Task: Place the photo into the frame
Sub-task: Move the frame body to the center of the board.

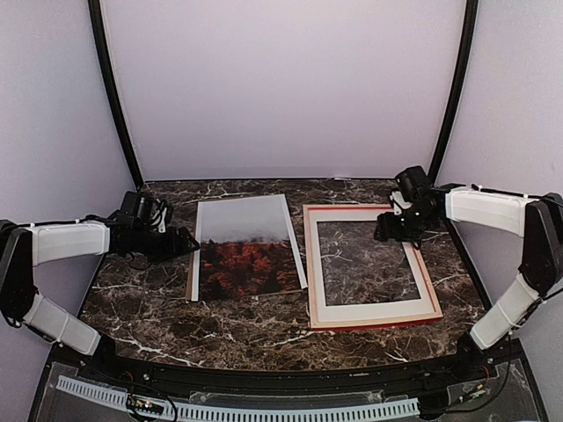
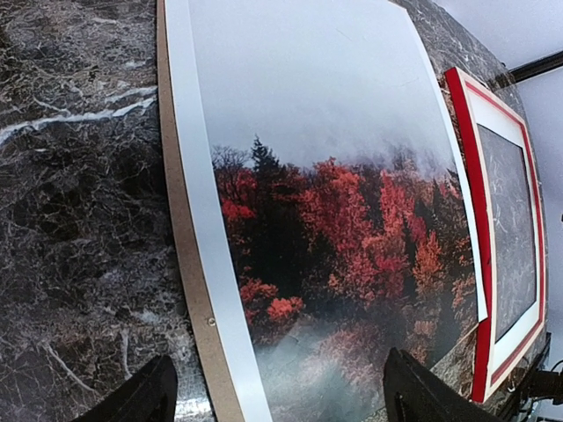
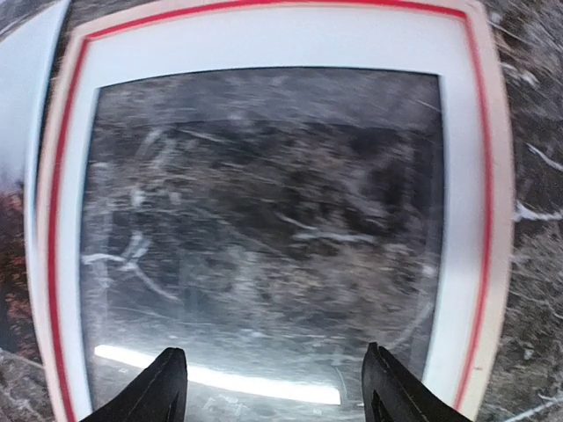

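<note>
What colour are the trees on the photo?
Reddish-orange, under a grey misty sky; the photo shows best in the left wrist view.

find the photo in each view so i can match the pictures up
Top external: the photo lies left of centre, just left of the frame.
Left wrist: the photo fills the middle of the picture.
Right wrist: only a sliver of the photo shows, at the left edge.
Shared landmark: the frame, at the right edge of the left wrist view and filling the right wrist view.

Dark marble tabletop; pale lilac walls; black poles.
</note>
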Robot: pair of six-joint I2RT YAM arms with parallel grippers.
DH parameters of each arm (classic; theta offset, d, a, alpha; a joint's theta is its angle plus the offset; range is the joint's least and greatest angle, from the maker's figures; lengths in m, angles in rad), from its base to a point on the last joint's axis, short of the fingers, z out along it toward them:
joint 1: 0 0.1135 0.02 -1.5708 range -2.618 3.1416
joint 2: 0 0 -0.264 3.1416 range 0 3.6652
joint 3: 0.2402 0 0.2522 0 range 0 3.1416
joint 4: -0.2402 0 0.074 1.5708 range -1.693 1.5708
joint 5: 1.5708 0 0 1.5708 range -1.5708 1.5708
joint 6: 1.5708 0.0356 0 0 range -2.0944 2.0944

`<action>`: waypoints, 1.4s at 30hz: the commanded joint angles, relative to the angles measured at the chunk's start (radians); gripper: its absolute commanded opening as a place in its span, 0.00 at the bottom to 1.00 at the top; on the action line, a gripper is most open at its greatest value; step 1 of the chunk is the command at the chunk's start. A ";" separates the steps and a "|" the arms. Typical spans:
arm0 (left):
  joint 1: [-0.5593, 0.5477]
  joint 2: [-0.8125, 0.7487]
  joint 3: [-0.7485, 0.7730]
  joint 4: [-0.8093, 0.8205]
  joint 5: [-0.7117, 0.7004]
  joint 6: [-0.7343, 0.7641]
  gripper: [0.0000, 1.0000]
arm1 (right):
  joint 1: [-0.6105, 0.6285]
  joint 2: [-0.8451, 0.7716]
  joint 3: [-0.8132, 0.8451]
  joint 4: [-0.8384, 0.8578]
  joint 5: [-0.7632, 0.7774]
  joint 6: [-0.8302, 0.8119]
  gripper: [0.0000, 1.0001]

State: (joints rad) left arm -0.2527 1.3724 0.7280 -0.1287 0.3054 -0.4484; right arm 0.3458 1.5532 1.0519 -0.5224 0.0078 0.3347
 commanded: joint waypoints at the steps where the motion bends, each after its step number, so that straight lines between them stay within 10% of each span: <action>1: -0.005 0.021 0.035 0.007 -0.006 0.022 0.83 | 0.118 0.032 0.072 0.112 -0.073 0.029 0.69; 17: -0.005 0.067 0.027 0.032 -0.005 0.029 0.83 | 0.442 0.436 0.446 0.144 -0.151 0.028 0.70; 42: -0.005 0.113 0.026 0.073 0.034 0.013 0.85 | 0.422 0.622 0.560 0.004 -0.040 0.104 0.69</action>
State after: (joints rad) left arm -0.2527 1.4811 0.7383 -0.0753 0.3225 -0.4374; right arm 0.7914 2.1624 1.6104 -0.4736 -0.0792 0.4129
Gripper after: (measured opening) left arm 0.848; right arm 0.692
